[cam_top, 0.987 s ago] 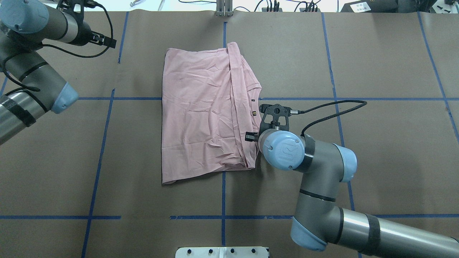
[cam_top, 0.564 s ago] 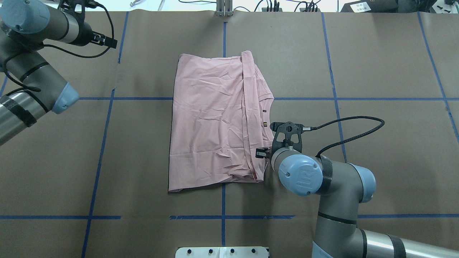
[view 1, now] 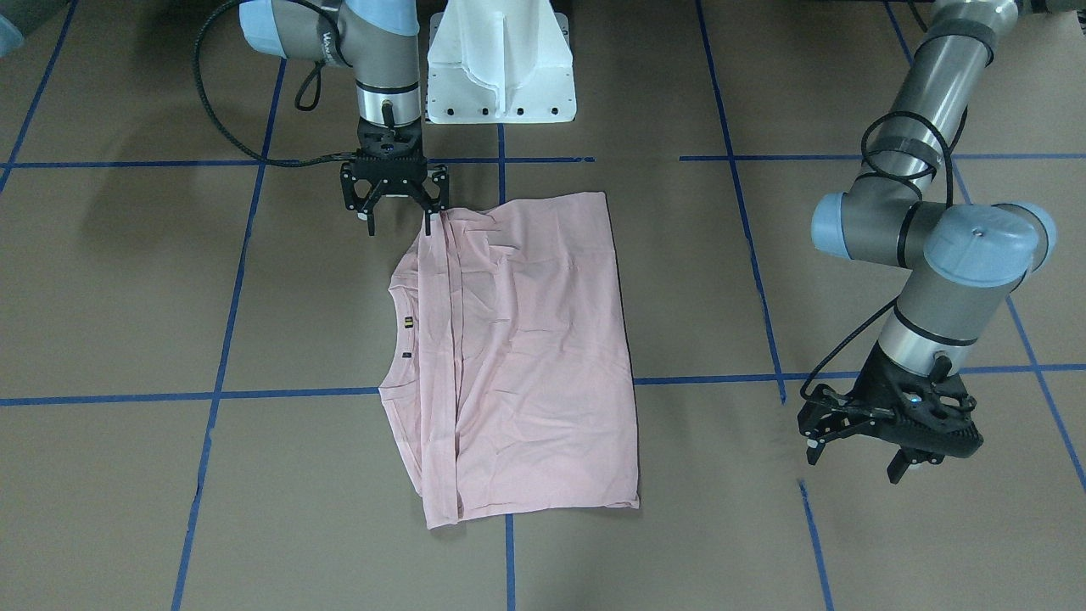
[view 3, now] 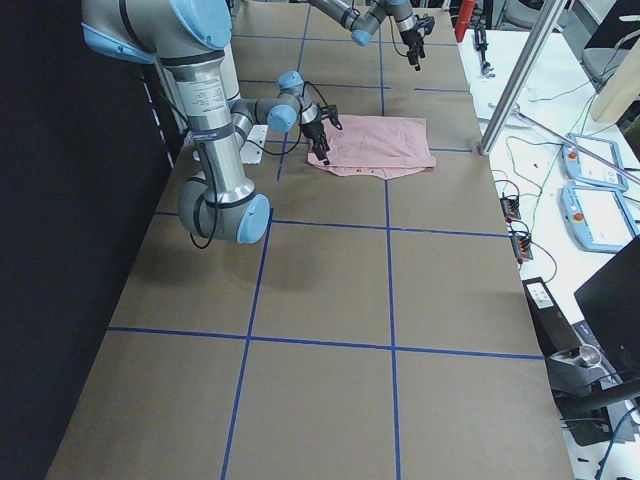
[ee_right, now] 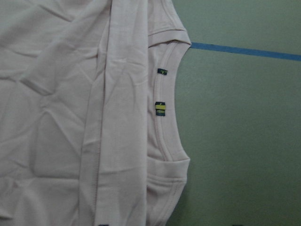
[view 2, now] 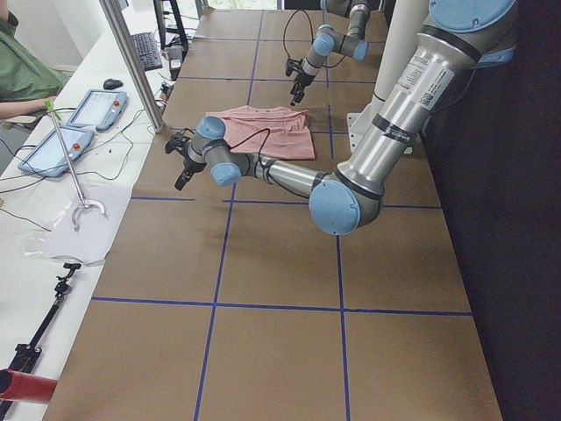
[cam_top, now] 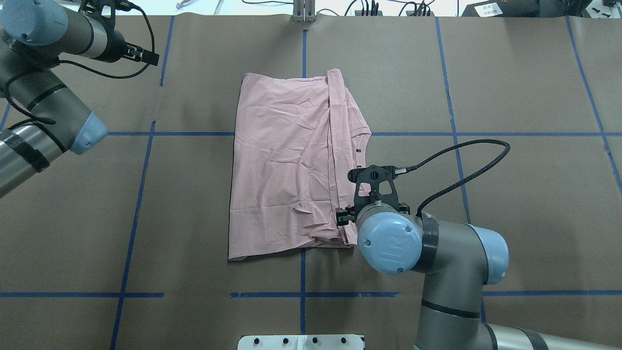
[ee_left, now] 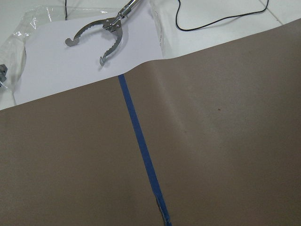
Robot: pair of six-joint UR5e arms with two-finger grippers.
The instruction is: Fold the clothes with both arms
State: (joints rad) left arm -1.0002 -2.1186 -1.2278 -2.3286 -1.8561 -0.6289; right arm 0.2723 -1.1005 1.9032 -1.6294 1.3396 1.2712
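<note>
The pale pink T-shirt (cam_top: 286, 165) lies folded and flat on the brown table, plain side up, with its neckline (ee_right: 164, 117) toward the robot's right; it also shows in the front view (view 1: 526, 356). My right gripper (view 1: 399, 222) is open and points down at the shirt's near corner. One fingertip (view 1: 428, 222) is at the cloth's edge and the other is over bare table. From overhead its wrist (cam_top: 388, 243) hides the fingers. My left gripper (view 1: 853, 462) is open and empty, far off over bare table at the far left (cam_top: 143, 54).
Blue tape lines (cam_top: 303, 43) cross the brown table cover. The white pedestal base (view 1: 501, 68) stands at the robot's edge. Metal tongs (ee_left: 101, 35) lie on white paper past the far table edge. Tablets (view 2: 96, 110) sit on a side bench.
The shirt slid to the view's right with the right wrist, then lay still. The right wrist has since moved back a little to the left. The left arm has not moved.
</note>
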